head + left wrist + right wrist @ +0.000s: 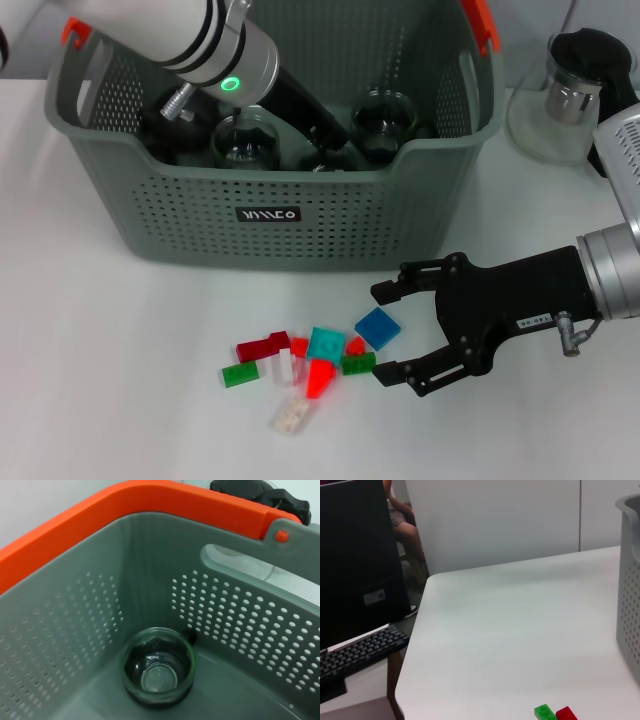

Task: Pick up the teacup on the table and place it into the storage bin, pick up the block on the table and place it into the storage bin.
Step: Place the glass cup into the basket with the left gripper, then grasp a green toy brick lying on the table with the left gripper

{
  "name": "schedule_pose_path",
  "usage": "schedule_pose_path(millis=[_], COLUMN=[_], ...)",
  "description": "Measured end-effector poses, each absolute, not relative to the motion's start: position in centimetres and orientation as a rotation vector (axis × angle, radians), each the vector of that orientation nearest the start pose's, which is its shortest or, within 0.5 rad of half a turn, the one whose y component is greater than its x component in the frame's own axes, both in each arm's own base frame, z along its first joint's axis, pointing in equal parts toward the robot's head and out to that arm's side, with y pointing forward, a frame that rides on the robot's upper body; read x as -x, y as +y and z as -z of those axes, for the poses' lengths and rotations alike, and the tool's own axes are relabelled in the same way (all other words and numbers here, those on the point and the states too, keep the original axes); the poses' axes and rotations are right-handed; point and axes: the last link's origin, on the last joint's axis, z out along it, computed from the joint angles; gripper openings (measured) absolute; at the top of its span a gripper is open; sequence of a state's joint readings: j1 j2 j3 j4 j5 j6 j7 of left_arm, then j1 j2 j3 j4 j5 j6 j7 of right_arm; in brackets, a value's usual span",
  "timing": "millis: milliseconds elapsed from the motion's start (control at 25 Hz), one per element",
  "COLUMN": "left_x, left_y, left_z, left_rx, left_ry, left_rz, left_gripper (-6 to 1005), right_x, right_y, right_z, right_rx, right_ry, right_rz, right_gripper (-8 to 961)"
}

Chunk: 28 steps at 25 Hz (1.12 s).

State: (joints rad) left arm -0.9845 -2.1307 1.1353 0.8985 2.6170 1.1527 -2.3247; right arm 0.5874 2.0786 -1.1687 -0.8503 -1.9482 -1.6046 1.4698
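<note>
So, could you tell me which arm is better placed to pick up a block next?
The right. Its tool hangs open beside the blocks on the table, while the left arm reaches into the storage bin.

White table (510,630), pale wall (490,520), dark monitor (355,560).

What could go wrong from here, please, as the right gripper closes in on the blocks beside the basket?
The blocks lie bunched together, so the open right gripper, whose jaws bracket the blue block, may nudge the green block or scatter the pile.

The left gripper is down inside the storage bin among glass cups; lifting out carelessly could knock or tip one.

The glass teapot stands near the right arm and could be struck on a swing toward the bin.
</note>
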Motion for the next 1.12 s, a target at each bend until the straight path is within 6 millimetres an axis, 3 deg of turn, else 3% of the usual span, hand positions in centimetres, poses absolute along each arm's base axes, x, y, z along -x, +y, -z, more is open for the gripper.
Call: schedule_pose_path(millis=[280,360,560,680,920,1120], left_x=[11.0,10.8,9.1,8.0,6.1,7.2], left_y=[44.6,44.5,43.5,41.8,35.8,32.5], left_z=[2.1,1.4,-2.6,-4.6,-7.5,-9.3], left_rx=[2.548,2.531,2.478,2.499,2.651,2.721], left_ry=[-0.608,-0.610,-0.588,-0.560,-0.360,-0.283], left_rz=[-0.137,-0.114,0.048,0.174,0.501,0.678], left_gripper=[245,467,696,731,765,760], right_x=[-19.3,-19.2,-19.2,-19.3,-19.4,-19.5], right_y=[32.3,32.3,32.4,32.4,32.4,32.3], right_z=[3.6,3.6,3.5,3.5,3.5,3.5], right_rx=[3.162,3.162,3.160,3.158,3.159,3.158], right_ry=[0.190,0.189,0.189,0.189,0.192,0.197], right_rz=[-0.427,-0.427,-0.428,-0.428,-0.427,-0.427], right_gripper=[942,942,941,942,941,941])
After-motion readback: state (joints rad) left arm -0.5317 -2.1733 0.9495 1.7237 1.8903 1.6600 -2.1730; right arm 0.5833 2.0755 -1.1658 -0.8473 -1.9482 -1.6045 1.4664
